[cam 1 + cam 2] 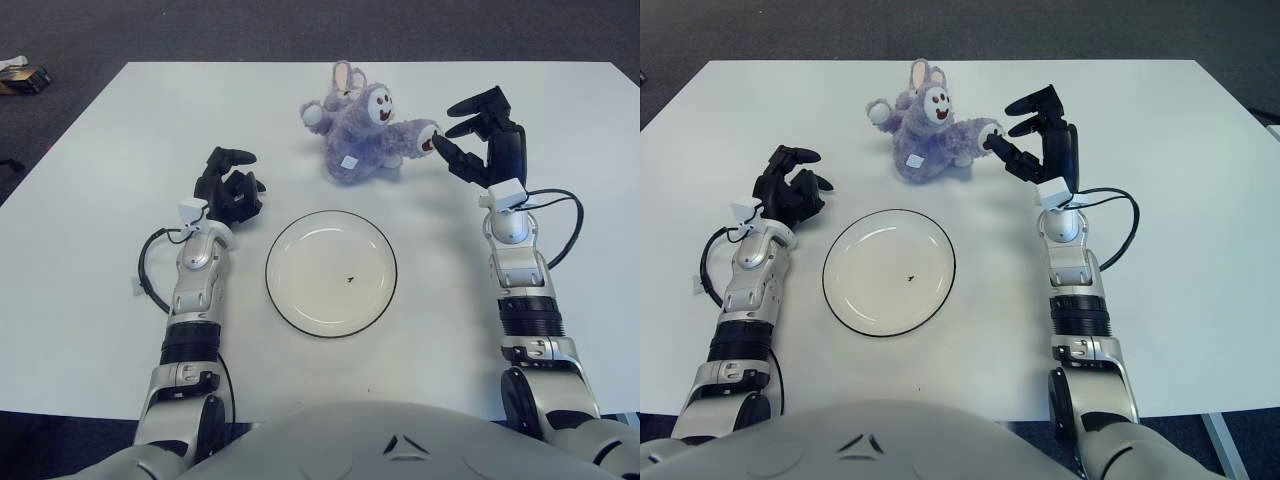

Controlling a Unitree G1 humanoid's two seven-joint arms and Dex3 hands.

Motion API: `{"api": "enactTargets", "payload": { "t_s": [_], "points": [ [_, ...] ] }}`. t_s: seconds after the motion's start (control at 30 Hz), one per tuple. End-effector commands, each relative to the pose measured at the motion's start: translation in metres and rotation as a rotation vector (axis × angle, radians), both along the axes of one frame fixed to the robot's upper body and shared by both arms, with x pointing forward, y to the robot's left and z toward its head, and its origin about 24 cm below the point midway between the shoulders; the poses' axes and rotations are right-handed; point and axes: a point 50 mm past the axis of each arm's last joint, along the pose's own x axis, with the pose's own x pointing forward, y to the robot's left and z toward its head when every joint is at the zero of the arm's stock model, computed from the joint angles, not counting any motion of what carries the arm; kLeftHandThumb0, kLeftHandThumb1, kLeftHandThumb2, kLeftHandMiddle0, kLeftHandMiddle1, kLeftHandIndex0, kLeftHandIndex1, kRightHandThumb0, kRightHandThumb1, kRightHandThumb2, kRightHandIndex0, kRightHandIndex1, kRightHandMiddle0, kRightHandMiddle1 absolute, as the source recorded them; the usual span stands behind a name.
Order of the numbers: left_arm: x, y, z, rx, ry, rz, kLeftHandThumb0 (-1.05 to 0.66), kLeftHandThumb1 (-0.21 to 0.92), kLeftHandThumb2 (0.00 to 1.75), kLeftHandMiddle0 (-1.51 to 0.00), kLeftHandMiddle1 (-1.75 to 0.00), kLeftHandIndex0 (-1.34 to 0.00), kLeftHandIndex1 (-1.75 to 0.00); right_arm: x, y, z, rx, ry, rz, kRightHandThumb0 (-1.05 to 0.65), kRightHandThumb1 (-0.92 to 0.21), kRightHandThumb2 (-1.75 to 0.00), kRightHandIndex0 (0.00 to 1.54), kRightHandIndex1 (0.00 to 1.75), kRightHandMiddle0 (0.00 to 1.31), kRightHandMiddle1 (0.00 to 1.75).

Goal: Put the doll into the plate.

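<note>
**Q:** What surface is this, and what surrounds it?

**A:** A plain white table [90, 290] fills most of the view. Beyond its far edge lies dark grey carpeted floor [300, 25]. On that floor, past the table's far left corner, sits a small dark box-like object [25, 77]; what it is cannot be told.

**Q:** Where are things, taking the plate as the landmark?

**A:** The plate [331, 272], white with a thin dark rim, sits near the middle of the table and holds only a tiny dark speck. The doll [362, 128], a purple plush rabbit with a white face, lies on the table beyond the plate, apart from it, one paw stretched to the right.

**Q:** And the hands?

**A:** The right hand [480, 135] is beyond and right of the plate, its black fingers spread apart, one fingertip at the doll's outstretched paw, gripping nothing. The left hand [229, 187] shows just left of the plate's far edge, its fingers curled together around nothing.
</note>
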Motion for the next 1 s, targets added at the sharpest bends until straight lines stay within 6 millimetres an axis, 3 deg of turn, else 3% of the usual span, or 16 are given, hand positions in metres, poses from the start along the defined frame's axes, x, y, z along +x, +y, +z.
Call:
{"api": "enactTargets", "payload": {
  "t_s": [0.0, 0.3, 0.97],
  "points": [
    [-0.014, -0.001, -0.028, -0.024, 0.117, 0.01, -0.01, 0.51, 1.02, -0.51, -1.75, -0.39, -1.51, 0.0, 0.005, 0.009, -0.076, -0.048, 0.009, -0.61, -0.92, -0.15, 0.41, 0.07, 0.23, 0.54],
    [-0.013, 0.0, -0.028, -0.022, 0.122, 0.007, -0.01, 0.51, 1.01, -0.51, -1.75, -0.39, -1.5, 0.0, 0.013, 0.012, -0.162, -0.062, 0.056, -0.7, -0.92, -0.14, 0.33, 0.0, 0.2, 0.29],
    [-0.013, -0.002, -0.029, -0.022, 0.127, 0.003, -0.01, 0.52, 1.0, -0.51, -1.75, -0.4, -1.48, 0.003, 0.024, 0.019, -0.223, -0.106, 0.089, -0.74, -0.92, -0.14, 0.3, 0.0, 0.24, 0.22]
  ]
}}
